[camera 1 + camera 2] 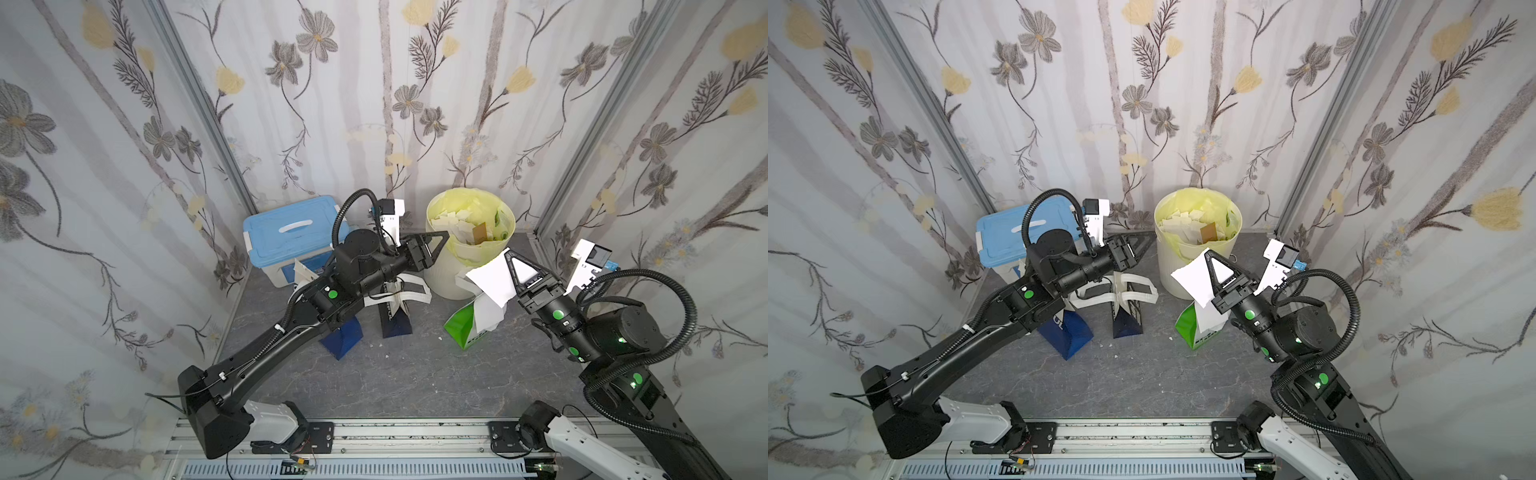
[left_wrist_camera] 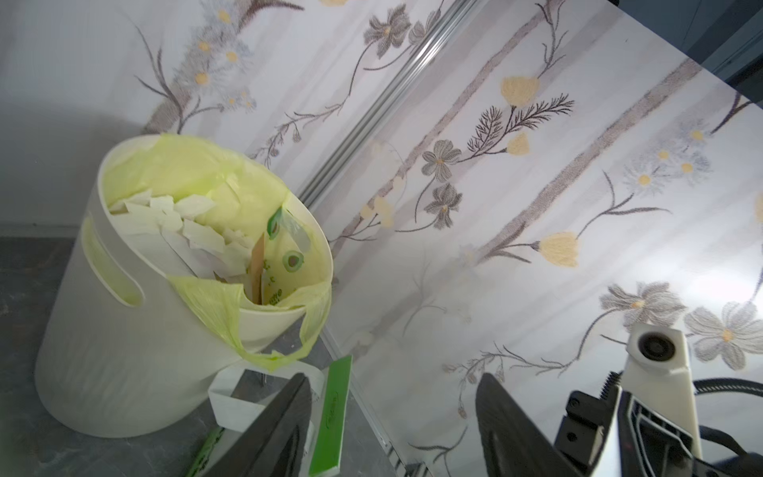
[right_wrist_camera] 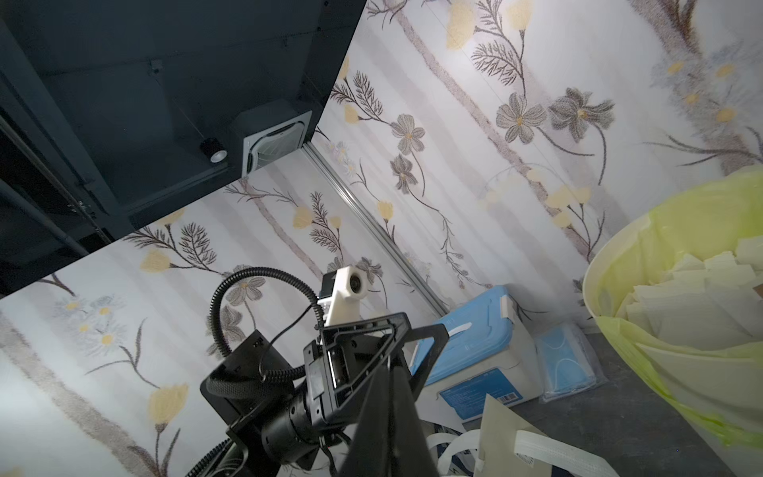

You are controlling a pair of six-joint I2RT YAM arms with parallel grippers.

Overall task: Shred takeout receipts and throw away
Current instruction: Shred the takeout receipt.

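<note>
Beside the bin [image 1: 446, 284], the right gripper [image 1: 508, 255] pinches a white receipt [image 1: 490, 279]; the left gripper [image 2: 392, 396] stands open, empty.

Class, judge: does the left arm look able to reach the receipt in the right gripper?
Probably yes: the left gripper is open, close to the receipt; nothing stands between them.

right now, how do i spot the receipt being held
Find the white bin with the yellow-green liner. In front of it the right pincer pinches the receipt above the green bag. Unlike the white sheet in that bag, it hangs midair.
</note>
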